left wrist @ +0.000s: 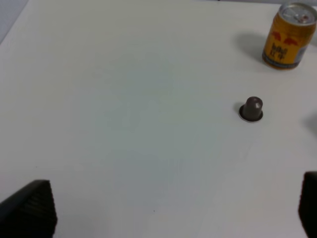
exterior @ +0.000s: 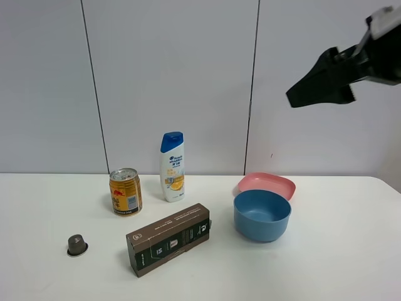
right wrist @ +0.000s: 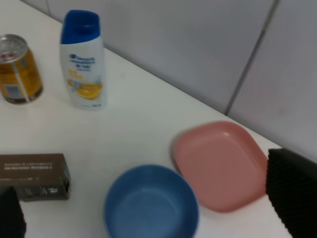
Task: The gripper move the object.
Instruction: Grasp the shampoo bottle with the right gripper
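Note:
The white shampoo bottle (exterior: 172, 167) with a blue cap and yellow-orange label stands upright at the back of the white table (exterior: 338, 269), just right of the gold-and-red can (exterior: 125, 192). It also shows in the right wrist view (right wrist: 83, 60). My right gripper (exterior: 302, 96) hangs high in the air at the upper right, far above and to the right of the bottle; in its wrist view (right wrist: 151, 208) the jaws stand wide apart and empty. My left gripper (left wrist: 168, 213) is open and empty over bare table, out of the exterior view.
A long dark brown box (exterior: 169, 239) lies in front of the bottle. A blue bowl (exterior: 262, 215) and a pink plate (exterior: 267, 185) sit to the right. A small brown capsule (exterior: 77, 244) stands at the front left, near the can (left wrist: 289, 35).

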Controlling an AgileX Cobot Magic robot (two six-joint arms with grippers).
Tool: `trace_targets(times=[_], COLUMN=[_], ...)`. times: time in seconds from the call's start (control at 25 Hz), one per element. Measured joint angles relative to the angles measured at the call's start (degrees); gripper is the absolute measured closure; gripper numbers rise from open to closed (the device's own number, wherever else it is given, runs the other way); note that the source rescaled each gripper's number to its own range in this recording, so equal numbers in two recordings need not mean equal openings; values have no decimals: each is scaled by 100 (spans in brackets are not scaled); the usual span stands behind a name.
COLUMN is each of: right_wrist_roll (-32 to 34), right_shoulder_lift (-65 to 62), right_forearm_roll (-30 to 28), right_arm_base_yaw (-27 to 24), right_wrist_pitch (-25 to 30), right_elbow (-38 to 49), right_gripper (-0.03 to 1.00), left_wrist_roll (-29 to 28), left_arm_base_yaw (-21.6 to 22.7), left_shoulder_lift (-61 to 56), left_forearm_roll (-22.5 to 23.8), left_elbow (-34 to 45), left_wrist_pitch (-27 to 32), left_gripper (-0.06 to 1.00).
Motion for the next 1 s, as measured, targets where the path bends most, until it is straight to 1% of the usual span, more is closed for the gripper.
trace_targets(times=[0.12,0.24,0.48,0.72,1.0], right_wrist_roll=[-12,-31,-102,-102,-102], right_shoulder_lift=[327,649,1223,1758,2467], right_forearm_roll=[24,24,36,140,141], right_arm_base_yaw=[527,985,1570,1619,1619], right_wrist_pitch=[-584,-967,-1570,-1820,-2476], right_elbow=[0,0,0,0,0], right_gripper=[-3,-3,-3,-3,-3], left_wrist_roll=[0,0,0,0,0], left_arm_base_yaw=[0,0,0,0,0], left_shoulder_lift=[0,0,0,0,0], left_forearm_roll=[0,0,0,0,0], left_elbow=[0,0,0,0,0], left_wrist_pitch=[0,0,0,0,0], left_gripper=[-6,-6,-6,-6,-6])
